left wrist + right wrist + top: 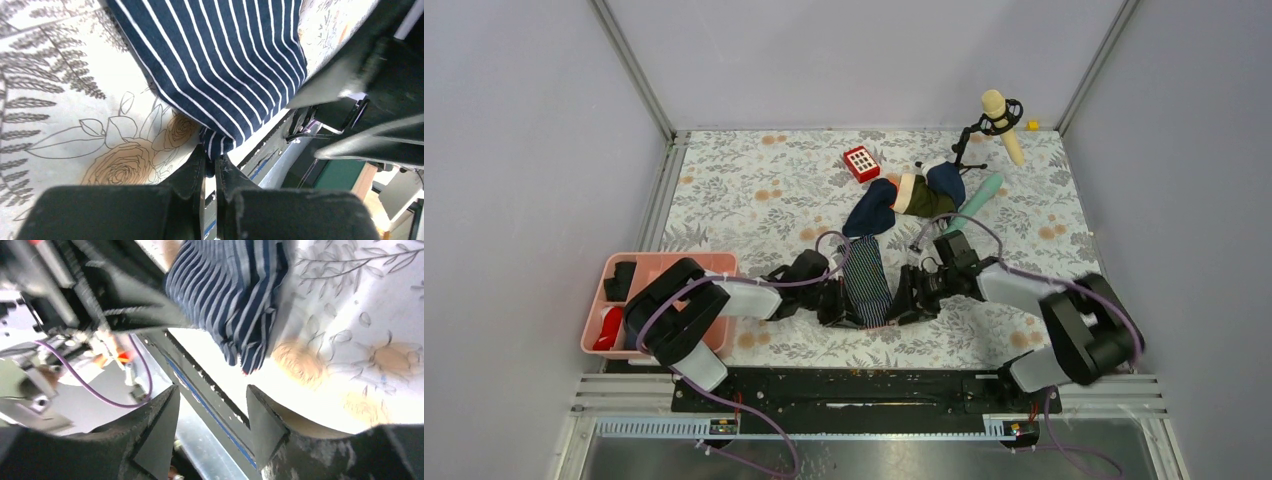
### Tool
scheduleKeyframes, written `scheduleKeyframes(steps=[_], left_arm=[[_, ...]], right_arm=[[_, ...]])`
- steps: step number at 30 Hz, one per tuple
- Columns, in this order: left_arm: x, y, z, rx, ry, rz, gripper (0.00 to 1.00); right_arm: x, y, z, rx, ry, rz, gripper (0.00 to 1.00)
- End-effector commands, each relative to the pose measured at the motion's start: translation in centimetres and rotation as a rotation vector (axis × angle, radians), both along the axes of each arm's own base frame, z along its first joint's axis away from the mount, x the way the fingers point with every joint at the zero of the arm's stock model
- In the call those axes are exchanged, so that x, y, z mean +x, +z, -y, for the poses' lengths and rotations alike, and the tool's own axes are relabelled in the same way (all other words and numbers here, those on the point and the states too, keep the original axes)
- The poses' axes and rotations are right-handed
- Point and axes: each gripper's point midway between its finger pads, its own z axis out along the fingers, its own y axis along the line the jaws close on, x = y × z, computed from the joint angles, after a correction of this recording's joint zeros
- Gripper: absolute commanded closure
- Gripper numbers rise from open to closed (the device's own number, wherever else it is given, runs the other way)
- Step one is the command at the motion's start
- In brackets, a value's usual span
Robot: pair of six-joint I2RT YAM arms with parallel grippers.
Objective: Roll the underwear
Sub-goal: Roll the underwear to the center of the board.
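Note:
The underwear [867, 281], navy with thin pale stripes, lies folded into a narrow strip on the floral table, running from the middle toward the near edge. My left gripper [837, 304] sits at its near left corner and is shut on that corner, which shows pinched between the fingertips in the left wrist view [214, 156]. My right gripper [907, 298] is at the strip's near right side, open and empty. In the right wrist view [212, 402] the striped cloth [235, 295] hangs just beyond the spread fingers, not touching them.
A pink tray [714, 266] with dark and red items stands at the near left. A plain navy cloth [871, 208], a green and tan garment [921, 196], a red keypad [861, 162], a teal stick [977, 200] and a microphone on a stand [999, 118] lie behind the strip.

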Motion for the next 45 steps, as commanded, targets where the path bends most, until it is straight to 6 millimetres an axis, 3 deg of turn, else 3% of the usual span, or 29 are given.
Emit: scheduleKeyframes(steps=[1,4,8,12,18,25,30,36,45], left_arm=[[1.1,2.9,0.6,-0.061,-0.086,0.083,1.00],[0.6,3.6,0.3,-0.060,-0.131,0.079,1.00],[0.3,4.7,0.0,-0.123,-0.124,0.027,1.00],[0.3,5.6,-0.5,-0.175,-0.085,-0.042,1.00],[-0.8,5.1,-0.6,-0.203,-0.139,-0.207,1.00],[1.6,5.3,0.1,-0.256,-0.112,-0.302,1.00],[2.1,5.7,0.4,-0.273,-0.099,-0.345,1.00],[2.2,5.5,0.4,-0.273,-0.097,-0.381,1.00],[2.6,5.5,0.0,-0.278,-0.078,-0.412,1.00]], right_arm=[[-0.2,3.1,2.7,-0.132,0.099,0.309,0.41],[0.3,4.5,2.3,-0.142,0.177,0.595,0.42],[0.1,6.3,-1.4,-0.068,0.334,1.083,0.40],[0.0,8.3,-4.3,-0.027,0.447,1.347,0.37],[-0.4,8.7,-5.4,-0.007,0.669,1.710,0.29],[-2.2,6.6,-5.9,0.031,0.828,1.879,0.27],[-0.9,5.2,-5.9,-0.073,0.818,1.926,0.30],[1.3,5.1,-6.4,-0.191,0.773,2.005,0.34],[1.1,3.6,-5.7,-0.229,0.821,1.989,0.37]])
